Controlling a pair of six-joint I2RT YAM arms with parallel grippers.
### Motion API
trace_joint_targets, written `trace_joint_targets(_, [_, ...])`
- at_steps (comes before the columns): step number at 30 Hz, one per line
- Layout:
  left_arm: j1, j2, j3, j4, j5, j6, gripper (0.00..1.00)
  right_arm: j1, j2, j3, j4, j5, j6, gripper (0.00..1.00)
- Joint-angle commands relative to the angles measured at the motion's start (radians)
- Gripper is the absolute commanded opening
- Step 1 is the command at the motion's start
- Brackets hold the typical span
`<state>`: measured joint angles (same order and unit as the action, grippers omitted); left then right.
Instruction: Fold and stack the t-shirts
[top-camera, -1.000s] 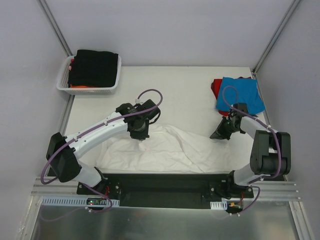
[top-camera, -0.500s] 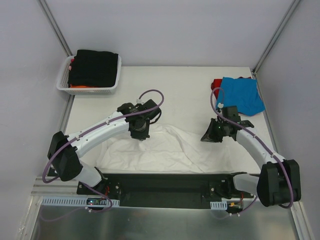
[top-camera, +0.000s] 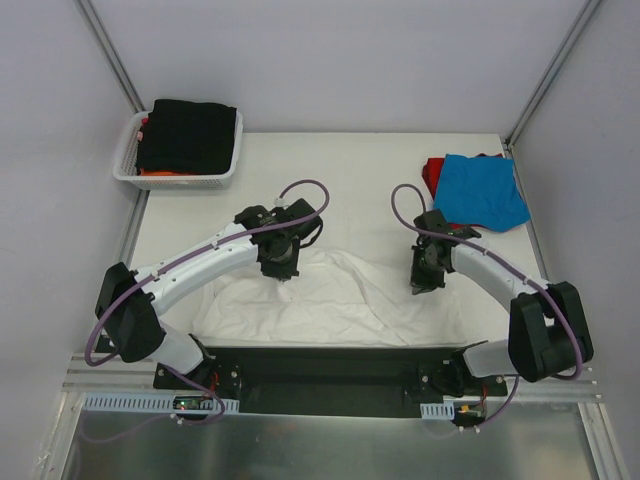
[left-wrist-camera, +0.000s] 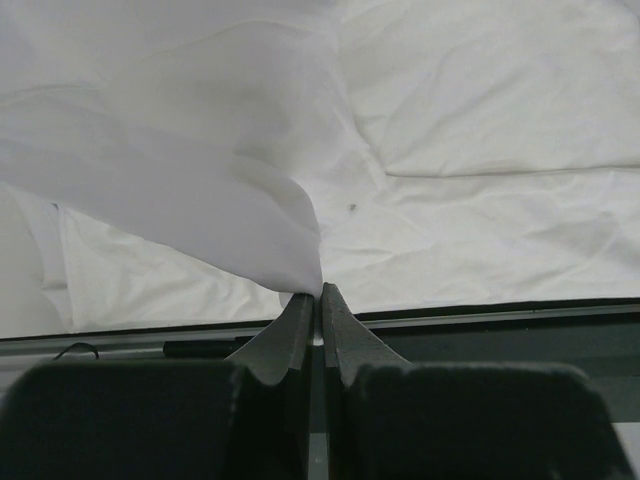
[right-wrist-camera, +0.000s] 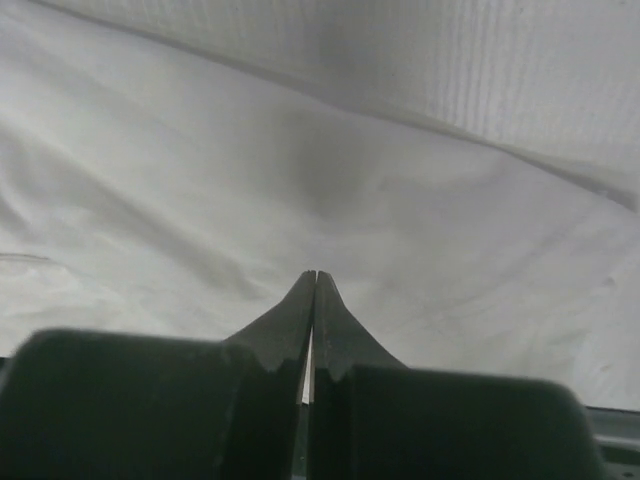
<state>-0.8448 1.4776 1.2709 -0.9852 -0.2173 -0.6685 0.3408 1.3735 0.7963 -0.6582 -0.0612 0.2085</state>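
Spreading across the near half of your table (top-camera: 370, 170), the large white t-shirt (top-camera: 330, 300) lies rumpled and unfolded, its near edge against the black base plate where both arms are bolted. Your left arm (top-camera: 190, 265) reaches in from the near left to the shirt's far edge, and your right arm (top-camera: 500, 270) bends in from the near right to the shirt's right edge. At the far left corner sits the white lattice basket (top-camera: 125, 160), filled by a folded black shirt (top-camera: 190, 135) with a strip of orange shirt (top-camera: 160, 172) showing beneath it at the basket's near side. At the far right, well apart from the white one, the blue shirt (top-camera: 483, 192) lies on top of the red shirt (top-camera: 432, 175), of which only the left edge shows. Your left gripper (top-camera: 283, 268) is clenched on a fold of the white t-shirt: in the left wrist view the cloth (left-wrist-camera: 480, 100) rises in a taut drape straight from the pinched tips (left-wrist-camera: 318, 295). Your right gripper (top-camera: 422, 284) is squeezed fully together just over the white cloth (right-wrist-camera: 200, 180); from its wrist view the tips (right-wrist-camera: 314, 278) meet with no gap, but you cannot tell whether any cloth is nipped between them.
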Motion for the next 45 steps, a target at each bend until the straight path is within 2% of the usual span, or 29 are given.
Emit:
trace_joint_targets(1, [-0.004, -0.004, 0.013, -0.009, -0.002, 0.041, 0.0, 0.098, 0.039, 0.087, -0.141, 0.286, 0.057, 0.01])
trace_joint_targets(4, [0.001, -0.005, 0.007, -0.009, -0.001, 0.049, 0.0, 0.151, 0.076, 0.124, -0.169, 0.354, 0.098, 0.01])
trace_joint_targets(20, [0.069, -0.065, -0.088, 0.019, 0.036, 0.069, 0.0, 0.214, 0.257, 0.095, -0.015, 0.265, 0.195, 0.01])
trace_joint_targets(28, [0.098, -0.071, -0.094, 0.026, 0.044, 0.084, 0.0, 0.188, 0.346, 0.214, -0.026, 0.256, 0.175, 0.01])
trace_joint_targets(36, [0.112, -0.068, -0.085, 0.029, 0.047, 0.095, 0.0, 0.11, 0.426, 0.317, -0.035, 0.265, 0.103, 0.01])
trace_joint_targets(42, [0.122, -0.063, -0.073, 0.031, 0.052, 0.095, 0.0, 0.087, 0.4, 0.357, -0.061, 0.248, 0.066, 0.01])
trace_joint_targets(43, [0.122, -0.057, -0.068, 0.031, 0.052, 0.096, 0.0, 0.089, 0.342, 0.363, -0.072, 0.236, 0.063, 0.06])
trace_joint_targets(44, [0.124, -0.053, -0.064, 0.033, 0.053, 0.095, 0.0, 0.089, 0.307, 0.368, -0.11, 0.232, 0.065, 0.17])
trace_joint_targets(45, [0.122, -0.048, -0.05, 0.033, 0.053, 0.096, 0.0, 0.093, 0.268, 0.373, -0.135, 0.23, 0.069, 0.37])
